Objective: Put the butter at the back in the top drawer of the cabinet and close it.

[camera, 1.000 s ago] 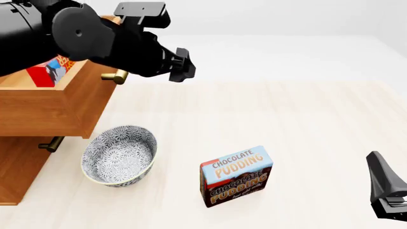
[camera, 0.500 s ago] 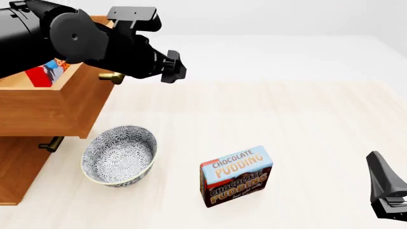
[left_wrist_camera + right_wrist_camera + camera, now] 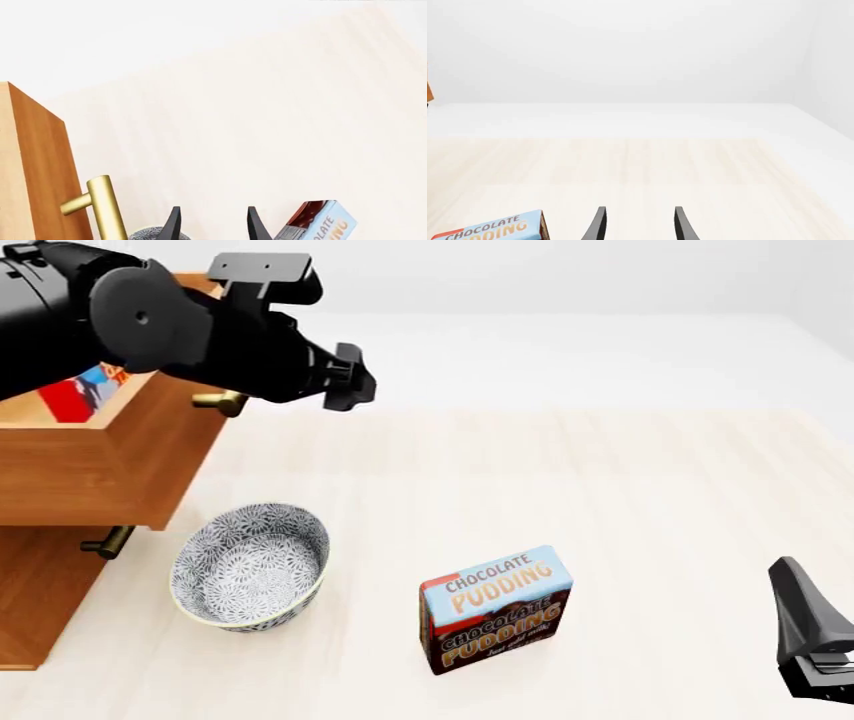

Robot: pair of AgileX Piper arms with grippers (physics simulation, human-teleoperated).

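Two arms at the tabletop (image 3: 641,510), and we sweep from the far left. That is the cabinet (image 3: 34,590), warm brown wood, with the top drawer (image 3: 94,465) pulled out over the lower front. Inside it, up against the left edge of the front view, the butter (image 3: 74,390) shows as a red box with a blue patch, mostly hidden behind the left arm. A brass handle (image 3: 220,401) sticks out from the drawer face, and a second brass handle (image 3: 107,540) shows lower down on the cabinet. The left hand (image 3: 344,380) hangs just right of the upper handle, above the tabletop; in the left wrist view its two fingers (image 3: 172,225) stand apart with nothing between them, so it's released and empty. Moving on, the patterned bowl (image 3: 251,565) sits on the tabletop just right of the cabinet. Next comes the chocolate pudding box (image 3: 497,608), upright, near the middle. Far right, low in the corner, the right hand (image 3: 807,640) waits, well apart from everything, fingers spread and empty in its own wrist view.
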